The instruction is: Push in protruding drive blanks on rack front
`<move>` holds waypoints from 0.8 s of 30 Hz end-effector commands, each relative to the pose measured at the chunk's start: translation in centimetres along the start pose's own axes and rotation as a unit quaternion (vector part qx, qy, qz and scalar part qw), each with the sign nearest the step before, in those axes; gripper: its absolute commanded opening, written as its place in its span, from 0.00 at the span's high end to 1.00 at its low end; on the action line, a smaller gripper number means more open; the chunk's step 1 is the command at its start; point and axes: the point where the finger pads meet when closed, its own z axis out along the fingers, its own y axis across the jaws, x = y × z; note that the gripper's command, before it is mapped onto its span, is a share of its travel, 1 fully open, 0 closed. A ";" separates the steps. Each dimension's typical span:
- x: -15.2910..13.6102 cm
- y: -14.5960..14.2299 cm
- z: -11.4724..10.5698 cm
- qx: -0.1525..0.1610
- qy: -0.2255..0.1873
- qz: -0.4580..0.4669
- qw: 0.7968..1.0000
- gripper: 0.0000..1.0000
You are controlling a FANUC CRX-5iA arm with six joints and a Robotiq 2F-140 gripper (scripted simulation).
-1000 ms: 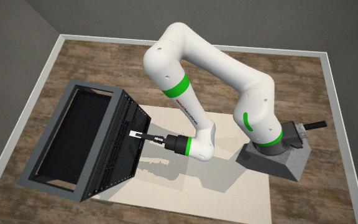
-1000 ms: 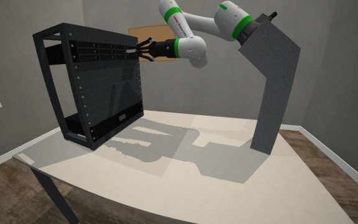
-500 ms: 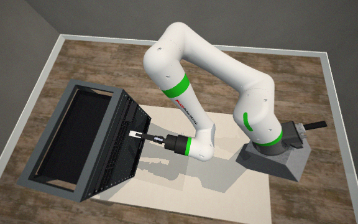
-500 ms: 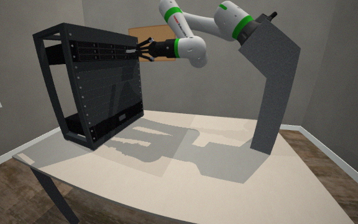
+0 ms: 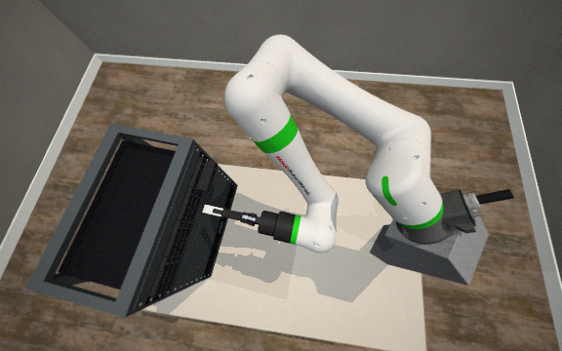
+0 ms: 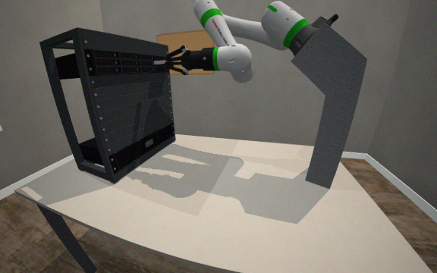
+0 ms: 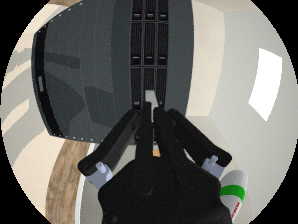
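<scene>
The dark rack [image 5: 156, 219] [image 6: 124, 42] [image 7: 121, 50] stands upright on the table. Near its top, the drive bay [image 6: 125, 63] [image 7: 149, 44] holds drive fronts in three rows. No drive blank plainly sticks out in these views; the dark fronts are hard to tell apart. My gripper [image 5: 210, 210] [image 6: 159, 62] [image 7: 149, 97] is shut and empty, its pale fingertips together. It points at the drive bay, towards the end away from the exterior camera. In the wrist view the tips cover part of the middle row. I cannot tell whether they touch a drive front. The fingers hide the drive fronts behind them.
The pale table [image 5: 359, 317] [image 6: 222, 243] carries the rack and the arm's grey pedestal [image 5: 408, 258] [image 6: 336, 98]. Blank panels [image 6: 127, 110] [image 7: 90, 30] fill the rack front below the drive bay. The arm's forearm [image 5: 301, 171] rises behind the gripper.
</scene>
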 end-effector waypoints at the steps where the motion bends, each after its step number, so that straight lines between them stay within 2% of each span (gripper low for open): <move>1: 0.0 0.1 0.0 0.000 0.000 0.000 1.000 0.90; 10: 0.0 0.1 1.0 0.000 0.000 0.000 1.000 0.90; 24: 0.0 0.1 1.3 0.000 0.000 0.000 1.000 0.90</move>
